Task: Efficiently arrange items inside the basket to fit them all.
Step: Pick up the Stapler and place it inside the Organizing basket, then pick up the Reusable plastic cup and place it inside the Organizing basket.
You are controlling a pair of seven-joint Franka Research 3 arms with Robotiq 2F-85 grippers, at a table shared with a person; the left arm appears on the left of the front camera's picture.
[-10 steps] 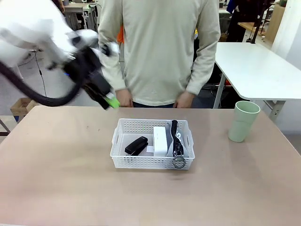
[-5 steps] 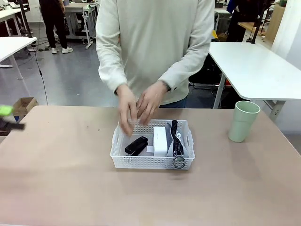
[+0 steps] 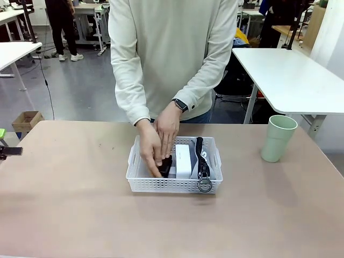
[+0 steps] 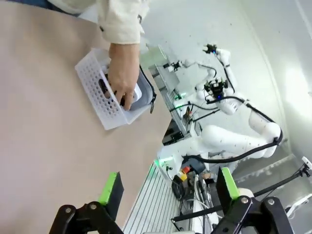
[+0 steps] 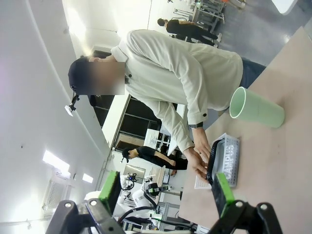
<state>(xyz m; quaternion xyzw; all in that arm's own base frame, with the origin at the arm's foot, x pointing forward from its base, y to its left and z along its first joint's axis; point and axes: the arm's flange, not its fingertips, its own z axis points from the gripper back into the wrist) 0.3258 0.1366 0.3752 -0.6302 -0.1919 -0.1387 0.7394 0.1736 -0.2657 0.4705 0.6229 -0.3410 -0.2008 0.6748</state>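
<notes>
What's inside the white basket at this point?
In the basket: the white boxy device and the grey pouch beside it. The person's hands cover the left part, hiding most of the black stapler.

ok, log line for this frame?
person's hands in shallow white perforated plastic basket, at small black stapler | tall pale green cup outside on table | left pincer open | right pincer open

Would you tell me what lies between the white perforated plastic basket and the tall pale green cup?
Bare tan tabletop separates basket and cup in the front view.
</notes>
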